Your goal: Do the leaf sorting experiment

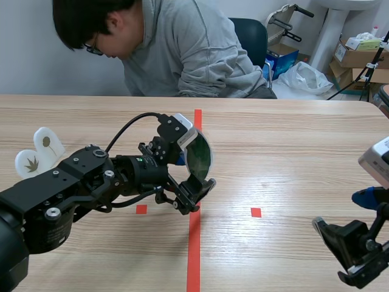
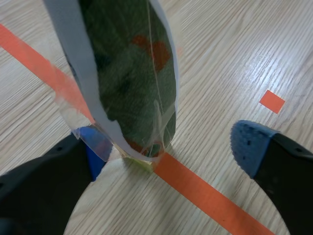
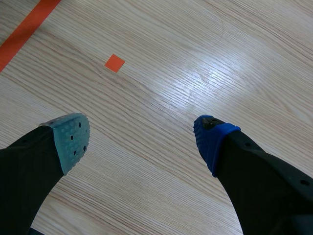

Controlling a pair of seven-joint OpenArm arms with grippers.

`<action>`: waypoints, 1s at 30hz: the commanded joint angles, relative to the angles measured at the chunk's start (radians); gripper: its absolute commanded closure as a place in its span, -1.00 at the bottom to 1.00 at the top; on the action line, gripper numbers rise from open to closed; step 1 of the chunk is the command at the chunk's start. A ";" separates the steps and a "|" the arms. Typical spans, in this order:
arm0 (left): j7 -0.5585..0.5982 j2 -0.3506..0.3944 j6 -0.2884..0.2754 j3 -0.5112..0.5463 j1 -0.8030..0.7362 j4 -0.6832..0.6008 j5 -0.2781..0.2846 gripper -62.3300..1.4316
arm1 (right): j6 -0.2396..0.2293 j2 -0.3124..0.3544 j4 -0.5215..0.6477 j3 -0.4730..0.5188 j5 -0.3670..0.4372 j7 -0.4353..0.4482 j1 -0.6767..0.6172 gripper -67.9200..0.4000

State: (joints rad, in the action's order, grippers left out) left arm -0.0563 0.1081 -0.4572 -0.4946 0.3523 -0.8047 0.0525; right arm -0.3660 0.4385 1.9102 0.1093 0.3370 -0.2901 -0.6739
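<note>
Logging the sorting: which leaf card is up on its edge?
The large dark green leaf card, standing inside the open left pincer on the red line; the two small white cards lie on the table.

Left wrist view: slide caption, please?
Laminated leaf on edge over the orange tape line, against one pad of the open left gripper.

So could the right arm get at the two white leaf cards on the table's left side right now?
Probably not. The leaf cards lie far left, behind the left arm, which stretches across to the centre tape; the right gripper sits far right.
</note>
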 commanded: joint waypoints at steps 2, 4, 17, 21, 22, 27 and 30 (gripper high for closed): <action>0.012 0.003 -0.002 0.006 0.014 -0.024 0.010 -0.22 | -0.001 0.010 0.012 0.008 0.006 0.015 0.009 -0.30; 0.013 0.003 -0.002 0.006 0.014 -0.024 0.011 -0.07 | -0.001 0.010 0.012 0.008 0.006 0.015 0.009 -0.30; 0.014 0.003 -0.002 0.006 0.014 -0.024 0.061 0.56 | -0.001 0.010 0.012 0.008 0.006 0.016 0.009 -0.30; 0.014 0.003 -0.002 0.007 0.014 -0.024 0.060 0.75 | -0.001 0.010 0.012 0.008 0.005 0.016 0.009 -0.30; 0.014 0.003 -0.002 0.007 0.014 -0.024 0.060 0.77 | -0.001 0.010 0.012 0.008 0.005 0.016 0.009 -0.30; 0.014 0.003 -0.002 0.007 0.014 -0.024 0.059 0.80 | -0.001 0.010 0.012 0.008 0.005 0.016 0.009 -0.30; 0.012 0.003 -0.009 0.007 0.014 -0.029 0.059 0.83 | -0.001 0.010 0.012 0.008 0.005 0.016 0.009 -0.30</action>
State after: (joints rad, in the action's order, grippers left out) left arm -0.0559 0.1081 -0.4580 -0.4946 0.3519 -0.8047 0.1051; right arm -0.3660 0.4385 1.9102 0.1093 0.3370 -0.2901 -0.6739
